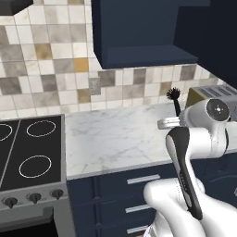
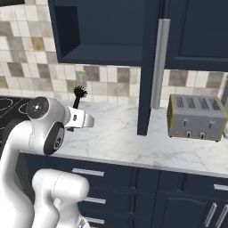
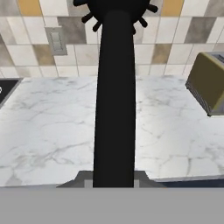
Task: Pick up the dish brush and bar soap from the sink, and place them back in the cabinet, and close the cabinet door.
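Brush leg is mid-way by my read: the gripper (image 2: 79, 116) is pinched on the dish brush (image 2: 79, 97), carried in the air above the marble counter (image 2: 116, 133), bristle head up and away from the hand. In the hand view the handle runs straight up the middle from between the finger tips to the spiky head at the top edge. I can make out the tips themselves, and the brush sits fixed between them, so it's held.

Brush looks as expected: all black, thin straight handle, round head with short spikes sticking out. No visible bend or slip.

Further back: the cabinet (image 2: 102, 31) hangs above the counter, open, shelf floor bare as far as I can see. The cabinet door (image 2: 149, 67) stands swung out, edge-on to the right base camera, silver bar handle (image 2: 159, 62) facing right. A toaster (image 2: 196, 116) sits on the counter right of the door.

Left to do, judging from this: raise brush onto the shelf, release, fetch the soap, stow it, shut the door.
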### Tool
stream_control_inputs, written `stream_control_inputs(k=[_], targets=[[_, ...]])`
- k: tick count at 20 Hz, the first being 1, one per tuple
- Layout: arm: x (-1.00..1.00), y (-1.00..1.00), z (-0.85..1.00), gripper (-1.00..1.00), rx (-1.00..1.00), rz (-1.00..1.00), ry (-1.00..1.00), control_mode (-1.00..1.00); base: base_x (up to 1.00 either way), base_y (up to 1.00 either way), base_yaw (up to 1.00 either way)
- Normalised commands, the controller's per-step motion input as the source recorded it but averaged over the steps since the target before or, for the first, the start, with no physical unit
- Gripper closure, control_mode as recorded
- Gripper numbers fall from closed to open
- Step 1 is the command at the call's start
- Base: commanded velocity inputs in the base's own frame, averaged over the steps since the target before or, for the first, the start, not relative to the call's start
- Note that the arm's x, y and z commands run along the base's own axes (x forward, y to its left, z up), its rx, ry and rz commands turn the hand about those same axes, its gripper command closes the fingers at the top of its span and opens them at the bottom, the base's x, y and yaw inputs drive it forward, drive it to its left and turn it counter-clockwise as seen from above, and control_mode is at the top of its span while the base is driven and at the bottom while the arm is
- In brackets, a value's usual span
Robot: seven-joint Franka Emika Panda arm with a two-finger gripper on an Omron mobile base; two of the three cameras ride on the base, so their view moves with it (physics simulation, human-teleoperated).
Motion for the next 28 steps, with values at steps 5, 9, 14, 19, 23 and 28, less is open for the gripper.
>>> stream_control_inputs(k=[5, 9, 14, 19, 23, 28], targets=[[0.00, 0.00, 0.00, 1.00, 0.00, 0.00, 0.00, 1.00, 0.52, -0.03, 0.00], [0.00, 0.00, 0.00, 1.00, 0.00, 0.00, 0.00, 1.00, 0.29, -0.01, 0.00], [0.00, 0.00, 0.00, 1.00, 0.00, 0.00, 0.00, 1.00, 0.00, 0.00, 0.00], [0.00, -0.01, 0.00, 1.00, 0.00, 0.00, -0.05, -1.00, 0.00, 0.00, 0.00], [0.00, -0.08, 0.03, 1.00, 0.00, 0.00, -0.11, -1.00, 0.00, 0.00, 0.00], [0.00, -0.19, 0.14, 1.00, 0.00, 0.00, -0.17, -1.00, 0.00, 0.00, 0.00]])
